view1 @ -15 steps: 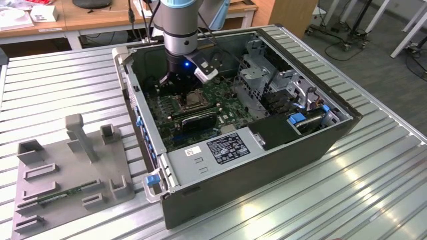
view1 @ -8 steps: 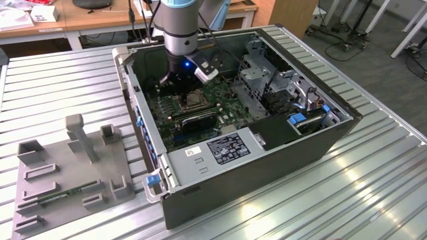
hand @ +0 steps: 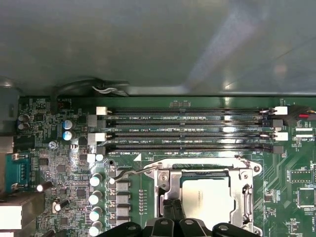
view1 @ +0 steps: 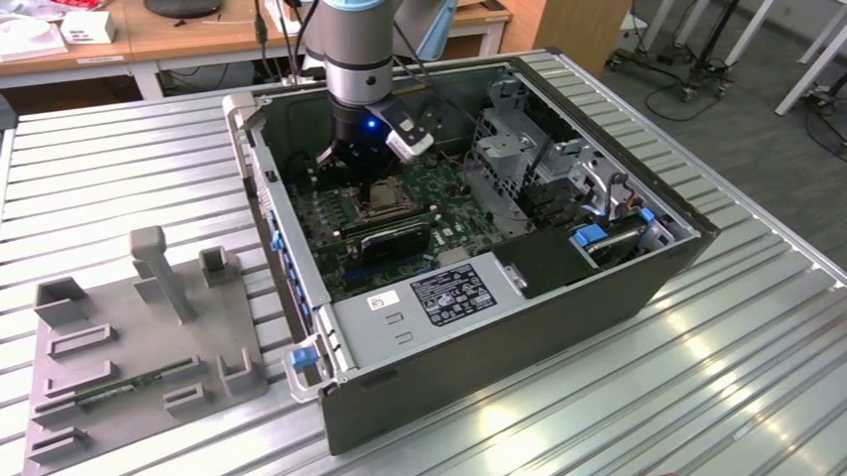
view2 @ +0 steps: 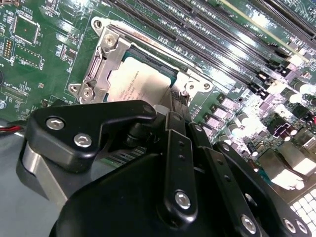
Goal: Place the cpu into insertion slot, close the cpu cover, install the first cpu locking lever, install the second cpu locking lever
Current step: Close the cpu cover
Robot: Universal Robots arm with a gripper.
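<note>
The small flat silver-grey cpu [hand: 205,197] lies seated in the small square dark insertion slot [view2: 159,61]. The thin silvery square cpu cover [hand: 168,185] looks to be down over it, though part of its frame is hidden. A thin wire locking lever [hand: 132,172] sits unhooked beside the cover, so I judge the first lever step is in hand; it calls for a press down and under its catch. In the exterior view the black hand [view1: 361,176] hangs at 11 o'clock of the cpu, close over the green motherboard [view1: 437,188]. It is together.

cpu [view2: 140,79] partly hidden, end effector [view2: 173,106] cropped
</note>
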